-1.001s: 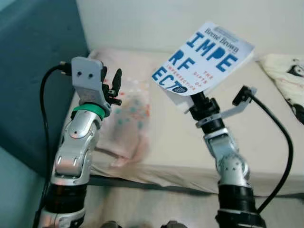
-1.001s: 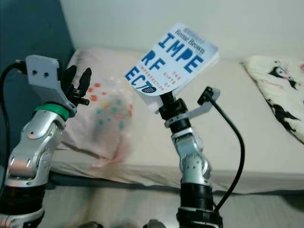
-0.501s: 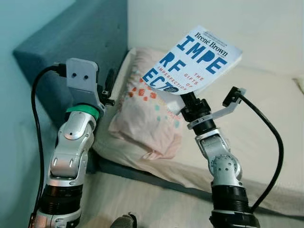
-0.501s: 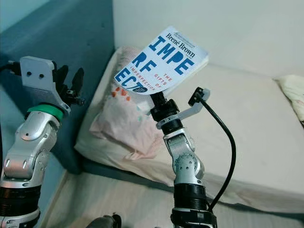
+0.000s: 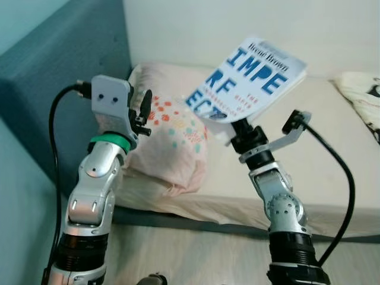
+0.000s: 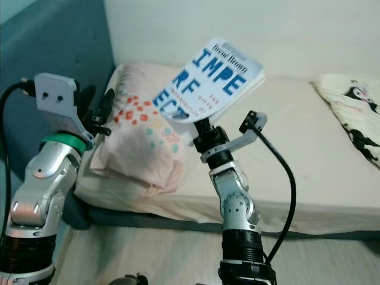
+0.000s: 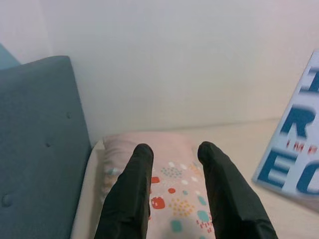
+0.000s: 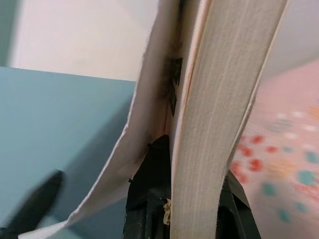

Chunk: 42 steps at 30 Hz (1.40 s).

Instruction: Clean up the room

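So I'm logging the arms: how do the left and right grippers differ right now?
The left gripper is empty with its fingers apart; the right gripper is shut on a book. The left gripper is raised near the spotted pillow, while the right gripper holds the book tilted above the bed. Both are raised in front of the bed.

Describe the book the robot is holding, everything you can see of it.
The book is a white paperback with large blue cover letters, small red text and a dark author line reading Brené Brown. The right pincer grips its lower edge and holds it up, tilted, above the bed's pillow end. In the right wrist view its pale page block sits between the black fingers, and the front cover has splayed away from the pages.
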Tool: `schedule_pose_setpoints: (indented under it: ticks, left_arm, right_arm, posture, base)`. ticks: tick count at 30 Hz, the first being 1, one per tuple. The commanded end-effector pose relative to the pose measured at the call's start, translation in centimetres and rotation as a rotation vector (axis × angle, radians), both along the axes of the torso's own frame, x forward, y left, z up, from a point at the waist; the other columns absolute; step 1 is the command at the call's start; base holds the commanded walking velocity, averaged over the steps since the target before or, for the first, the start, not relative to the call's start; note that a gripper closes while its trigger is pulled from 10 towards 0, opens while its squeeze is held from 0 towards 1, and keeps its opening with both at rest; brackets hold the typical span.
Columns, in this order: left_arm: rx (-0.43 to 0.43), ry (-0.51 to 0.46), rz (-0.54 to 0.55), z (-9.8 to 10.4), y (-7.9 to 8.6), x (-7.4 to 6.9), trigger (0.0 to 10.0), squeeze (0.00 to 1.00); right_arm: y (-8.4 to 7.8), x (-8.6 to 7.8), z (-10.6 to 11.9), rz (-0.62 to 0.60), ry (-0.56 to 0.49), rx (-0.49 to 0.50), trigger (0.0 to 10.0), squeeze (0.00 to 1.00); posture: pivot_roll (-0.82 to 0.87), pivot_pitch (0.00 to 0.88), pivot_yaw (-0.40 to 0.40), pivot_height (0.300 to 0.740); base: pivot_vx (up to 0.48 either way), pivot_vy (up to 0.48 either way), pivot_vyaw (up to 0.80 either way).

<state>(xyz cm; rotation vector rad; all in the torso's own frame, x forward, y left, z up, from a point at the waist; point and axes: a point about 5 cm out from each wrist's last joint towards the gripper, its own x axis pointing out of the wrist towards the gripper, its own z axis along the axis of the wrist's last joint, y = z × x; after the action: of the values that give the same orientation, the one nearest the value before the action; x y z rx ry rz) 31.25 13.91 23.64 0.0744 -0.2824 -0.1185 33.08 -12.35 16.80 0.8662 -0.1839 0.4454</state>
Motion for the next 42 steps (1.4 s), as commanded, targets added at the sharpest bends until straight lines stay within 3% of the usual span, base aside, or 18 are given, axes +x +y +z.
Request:
schedule_pose_setpoints:
  ticks: [1,8,11,12,13,14,18,23,29,42]
  left_arm:
    - [0.005,0.006,-0.005,-0.3,0.0,0.0,10.0,0.00]
    - [0.045,0.040,0.006,-2.1,0.2,-0.1,10.0,0.00]
    - [0.088,0.103,0.005,-4.5,0.1,-0.5,10.0,0.00]
    - [0.088,0.103,0.005,-4.5,0.1,-0.5,10.0,0.00]
    - [0.114,0.185,-0.004,-7.4,0.0,-1.2,10.0,0.00]
    - [0.121,0.212,-0.008,-8.3,-0.1,-1.5,10.0,0.00]
    - [0.125,0.242,-0.017,-9.4,-0.6,-1.9,10.0,0.00]
    - [0.121,0.247,-0.023,-9.6,-0.9,-2.0,10.0,0.00]
    - [0.122,0.219,-0.031,-9.2,-1.3,-1.5,10.0,0.00]
    - [0.151,0.141,-0.055,-7.9,-1.9,-0.2,10.0,0.00]
  right_arm:
    - [0.1,0.0,-0.2,-0.020,-0.005,-0.028,10.0,0.00]
    - [0.0,-0.5,-2.9,-0.021,0.050,-0.129,10.0,0.00]
    - [0.6,-1.0,-4.1,0.021,0.057,-0.200,10.0,0.00]
    - [0.6,-1.0,-4.1,0.021,0.057,-0.200,10.0,0.00]
    - [1.1,-1.2,-4.2,0.078,0.047,-0.161,10.0,0.00]
    - [1.3,-1.2,-4.0,0.095,0.042,-0.124,10.0,0.00]
    - [1.7,-0.8,-3.3,0.117,0.025,-0.062,10.0,0.00]
    - [2.1,-0.5,-2.8,0.131,0.008,-0.031,10.0,0.00]
    - [2.1,-0.4,0.0,0.143,-0.109,0.020,10.0,0.00]
    - [1.6,-1.1,-0.1,0.118,-0.123,0.025,10.0,0.00]
  posture:
    - [0.07,0.000,0.018,0.725]
    - [0.07,0.004,0.014,0.725]
    - [0.06,0.015,0.009,0.725]
    - [0.06,0.015,0.009,0.725]
    - [0.06,0.022,0.007,0.725]
    - [0.06,0.028,0.007,0.725]
    - [0.06,0.035,0.009,0.725]
    - [0.05,0.037,0.013,0.725]
    - [0.02,0.033,0.058,0.725]
    - [-0.01,0.017,0.077,0.725]
  base:
    - [0.000,0.000,0.00]
    - [0.000,0.000,0.00]
    - [0.000,0.000,0.00]
    - [0.000,0.000,0.00]
    - [0.000,0.000,0.00]
    - [0.000,0.000,0.00]
    - [0.000,0.000,0.00]
    - [0.000,0.000,0.00]
    - [0.257,0.000,0.00]
    - [0.283,0.000,0.00]
